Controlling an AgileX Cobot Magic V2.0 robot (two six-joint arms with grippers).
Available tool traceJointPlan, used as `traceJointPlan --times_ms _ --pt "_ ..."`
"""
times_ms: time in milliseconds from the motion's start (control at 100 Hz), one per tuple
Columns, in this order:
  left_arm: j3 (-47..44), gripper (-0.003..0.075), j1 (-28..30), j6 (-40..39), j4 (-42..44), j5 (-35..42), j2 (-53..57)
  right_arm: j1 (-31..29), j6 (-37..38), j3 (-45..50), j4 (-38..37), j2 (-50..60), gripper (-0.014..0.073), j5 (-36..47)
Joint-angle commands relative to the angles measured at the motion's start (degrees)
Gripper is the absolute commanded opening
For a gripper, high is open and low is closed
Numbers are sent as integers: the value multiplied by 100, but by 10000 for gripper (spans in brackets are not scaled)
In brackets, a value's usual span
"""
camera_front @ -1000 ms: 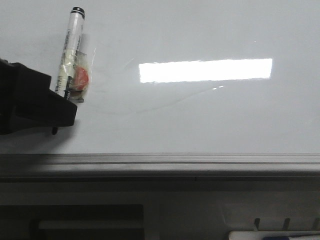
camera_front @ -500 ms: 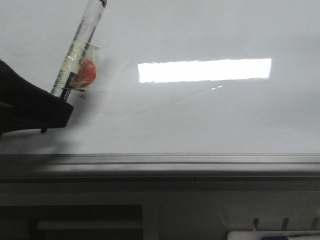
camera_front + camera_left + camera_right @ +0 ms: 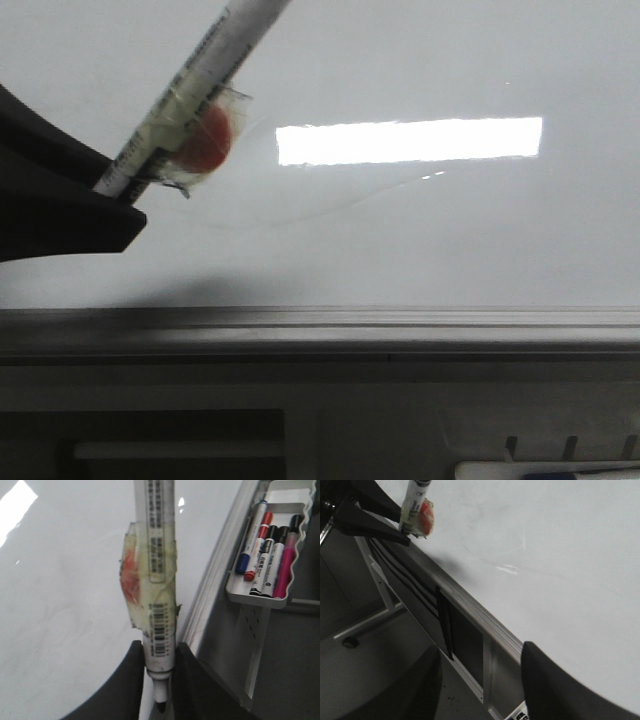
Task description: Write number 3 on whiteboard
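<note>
We logged the left pincer [image 3: 159,680] pinching a white marker [image 3: 159,580], its two dark fingers [image 3: 131,680] pressed against the barrel just above the black nib. The marker carried a wrap of clear tape with an orange-red blob [image 3: 205,140] stuck to its side. In the front view the marker [image 3: 190,95] leaned diagonally over the whiteboard [image 3: 420,240], its upper end running out of the picture, while the left pincer [image 3: 110,195] sat at the board's left side. Whether the nib touched the board we could not tell.

On the whiteboard we found no black stroke of the number 3; only faint grey smudge lines [image 3: 330,205] lay beside and under the bright rectangular light reflection [image 3: 410,140]. The grey metal frame edge [image 3: 400,320] ran along the board's near side, and the pincer cast a soft shadow just above it.

Beyond the frame edge, off the board, the left wrist view showed a tray [image 3: 260,597] holding several spare markers [image 3: 267,555]: blue, red, black and pink, lying side by side.

The right pincer [image 3: 480,680] hung near the frame edge, well apart from the marker, its dark fingers [image 3: 550,680] spread with nothing between them.
</note>
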State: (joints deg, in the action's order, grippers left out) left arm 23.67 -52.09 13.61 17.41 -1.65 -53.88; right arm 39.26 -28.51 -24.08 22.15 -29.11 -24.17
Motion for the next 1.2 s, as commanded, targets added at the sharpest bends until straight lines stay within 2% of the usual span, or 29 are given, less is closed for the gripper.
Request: traceJointPlan --times_ms 0,120,420,740,870,1010,1100,1190 --pt "140 -20 -226 -22 363 439 75 181 -285 -200 47 -257 330 618" --pt "140 -20 -390 -22 469 439 75 504 -310 -224 47 -487 330 898" --pt "140 -20 -390 -22 705 439 75 1528 -336 -883 -183 -1411 330 1314" --pt "140 -20 -390 -22 761 429 75 1762 -336 -1592 -484 -2704 330 1708" --pt "140 -20 -390 -22 771 410 75 1896 -345 -1756 -583 -2989 330 2017" --pt "140 -20 -390 -22 771 385 75 1892 -345 -1809 -594 -3168 322 2005" --pt "140 -20 -390 -22 771 385 75 1892 -345 -1809 -594 -3205 247 1936" --pt "140 -20 -390 -22 771 385 75 1892 -345 -1809 -594 -3205 56 1930"
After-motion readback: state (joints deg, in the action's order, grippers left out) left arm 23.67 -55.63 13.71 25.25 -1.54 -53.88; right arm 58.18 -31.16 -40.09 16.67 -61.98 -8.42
